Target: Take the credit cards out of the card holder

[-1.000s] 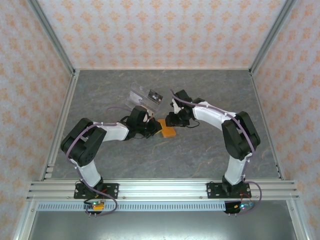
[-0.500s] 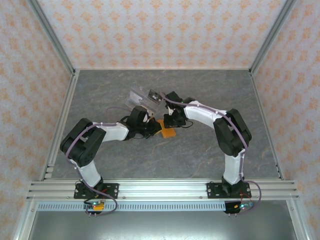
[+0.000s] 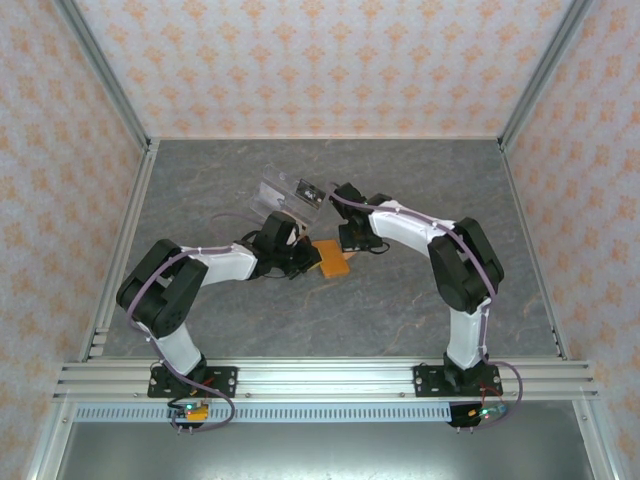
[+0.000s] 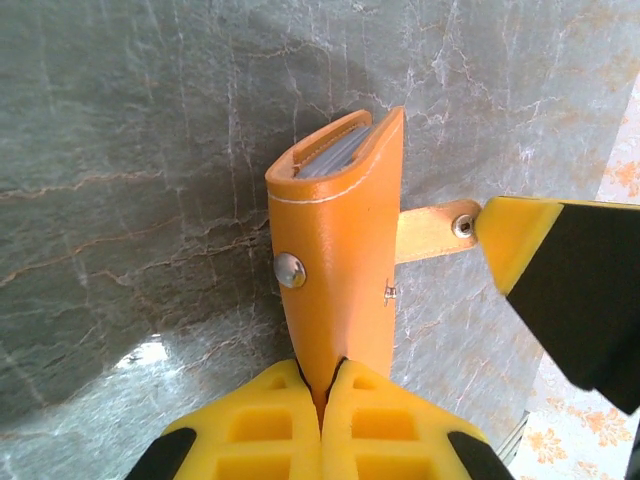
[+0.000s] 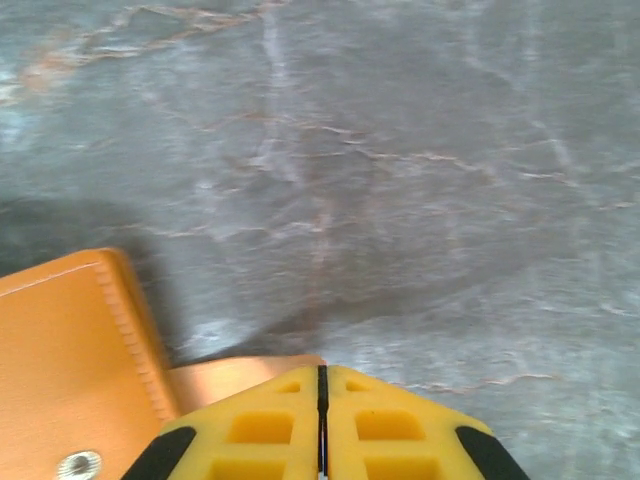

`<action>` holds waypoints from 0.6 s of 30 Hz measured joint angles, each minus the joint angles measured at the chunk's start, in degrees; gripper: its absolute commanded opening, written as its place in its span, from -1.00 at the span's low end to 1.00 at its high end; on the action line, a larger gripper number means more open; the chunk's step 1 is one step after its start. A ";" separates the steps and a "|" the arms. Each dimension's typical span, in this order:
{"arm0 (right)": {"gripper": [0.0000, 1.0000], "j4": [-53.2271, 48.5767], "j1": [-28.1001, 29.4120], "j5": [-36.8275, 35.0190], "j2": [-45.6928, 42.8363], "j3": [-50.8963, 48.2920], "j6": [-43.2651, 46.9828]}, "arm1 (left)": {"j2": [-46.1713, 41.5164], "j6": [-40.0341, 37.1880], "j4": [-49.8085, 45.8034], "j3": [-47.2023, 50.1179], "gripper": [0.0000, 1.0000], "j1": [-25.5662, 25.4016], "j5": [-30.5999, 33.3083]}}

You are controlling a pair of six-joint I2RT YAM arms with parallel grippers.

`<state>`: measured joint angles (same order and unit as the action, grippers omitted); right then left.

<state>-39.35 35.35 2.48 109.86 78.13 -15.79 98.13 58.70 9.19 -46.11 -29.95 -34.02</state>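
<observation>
card holder (image 3: pixel 334 262): orange wallet at mid-table, between the two claws and touched by both; the left wrist view shows it on edge (image 4: pixel 340 250), a silver snap (image 4: pixel 290 267) on its side
credit cards (image 4: pixel 335 155): pale grey edges inside the holder's open far end
left claw (image 4: pixel 323 385): clenched on the holder's near edge, yellow fingers (image 4: pixel 270 420) pressed against both sides
right claw (image 5: pixel 321 385): fingers squeezed together, pinching the thin orange strap (image 5: pixel 235 380) that sticks out from the holder's side
clear plastic piece (image 3: pixel 285 195): on the grey marble table (image 3: pixel 400 310), just behind the claws
</observation>
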 measured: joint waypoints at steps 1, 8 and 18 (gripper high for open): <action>-0.62 -0.15 -0.09 -0.20 0.00 -0.11 -0.02 | 0.00 0.00 -0.15 -0.04 -1.00 0.00 -0.02; -0.36 1.38 -0.15 6.25 0.00 -0.55 0.94 | 0.00 -0.85 -3.80 -1.99 -0.60 0.00 0.00; -0.64 3.87 -0.96 12.17 0.02 -0.74 1.53 | -0.15 -3.72 -11.98 -4.24 0.23 0.00 2.34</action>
<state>-35.48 34.39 14.66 109.89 77.38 -14.26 97.97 54.98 -2.79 -50.35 -29.95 -31.68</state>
